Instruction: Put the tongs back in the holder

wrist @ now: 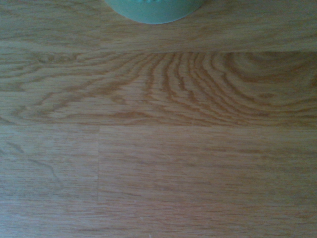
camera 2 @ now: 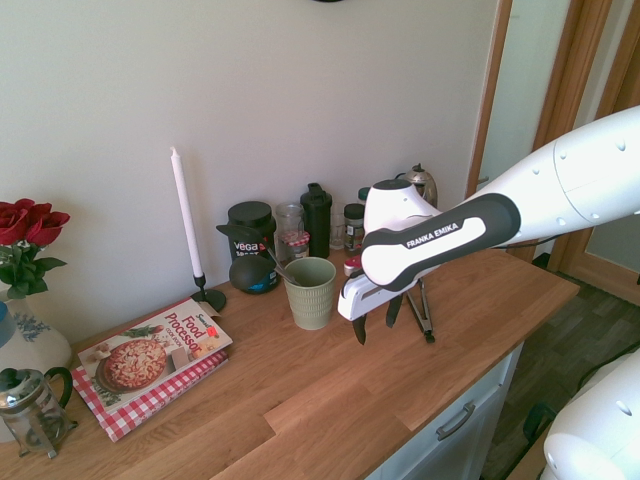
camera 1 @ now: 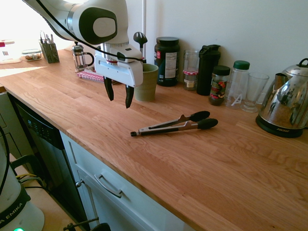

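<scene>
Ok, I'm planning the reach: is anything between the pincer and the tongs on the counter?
Nothing visible. The open pincer hangs over bare wood beside the holder; the tongs lie flat on open counter, apart from the jars behind.

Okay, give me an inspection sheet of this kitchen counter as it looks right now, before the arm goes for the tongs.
Surface: wooden countertop, bare around the job's things.
Job's things: tongs lying flat on the counter, untouched; holder, a green ribbed cup, upright, a black utensil standing in it.
Clutter: jars and bottles along the wall, drinking glass, steel kettle, French press, cookbook, white candle, roses.
Grippers: gripper open, empty, pointing down, hovering above the counter in front of the holder.
Cables: one black cable along the arm.
Surroundings: white wall behind, drawers below the counter.
</scene>
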Controlling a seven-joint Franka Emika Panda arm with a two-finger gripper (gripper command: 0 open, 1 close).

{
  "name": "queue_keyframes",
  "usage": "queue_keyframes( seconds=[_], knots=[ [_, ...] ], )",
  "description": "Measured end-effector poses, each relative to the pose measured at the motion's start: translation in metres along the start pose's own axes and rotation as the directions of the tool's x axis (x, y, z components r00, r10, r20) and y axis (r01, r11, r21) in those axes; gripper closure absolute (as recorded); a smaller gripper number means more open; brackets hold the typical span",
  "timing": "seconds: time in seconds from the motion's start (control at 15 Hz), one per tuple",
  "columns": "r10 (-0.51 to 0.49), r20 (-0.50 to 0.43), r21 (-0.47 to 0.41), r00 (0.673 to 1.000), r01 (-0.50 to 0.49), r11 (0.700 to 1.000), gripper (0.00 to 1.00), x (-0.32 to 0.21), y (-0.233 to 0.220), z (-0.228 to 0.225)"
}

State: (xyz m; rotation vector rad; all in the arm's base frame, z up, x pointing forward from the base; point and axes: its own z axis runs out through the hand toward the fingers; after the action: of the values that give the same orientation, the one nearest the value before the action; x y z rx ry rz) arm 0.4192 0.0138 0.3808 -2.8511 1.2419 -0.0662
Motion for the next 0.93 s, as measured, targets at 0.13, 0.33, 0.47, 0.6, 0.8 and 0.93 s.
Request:
queue_keyframes(
  seconds=[0.13,0.33,0.47,0.6,0.8,0.93],
  knots=[
    [0.003,0.005,-0.004,1.000,-0.003,1.000,0.00,0.001,0.000,0.002],
    [0.047,-0.015,0.030,0.999,-0.047,0.998,0.00,0.031,-0.004,-0.019],
    [0.117,-0.038,0.065,0.992,-0.114,0.991,0.00,0.069,0.002,-0.053],
    [0.209,-0.055,0.084,0.976,-0.204,0.975,0.00,0.117,0.023,-0.074],
    [0.331,-0.056,0.098,0.942,-0.325,0.941,0.00,0.187,0.057,-0.066],
    [0.377,-0.047,0.083,0.925,-0.372,0.924,0.00,0.216,0.067,-0.042]
  ],
)
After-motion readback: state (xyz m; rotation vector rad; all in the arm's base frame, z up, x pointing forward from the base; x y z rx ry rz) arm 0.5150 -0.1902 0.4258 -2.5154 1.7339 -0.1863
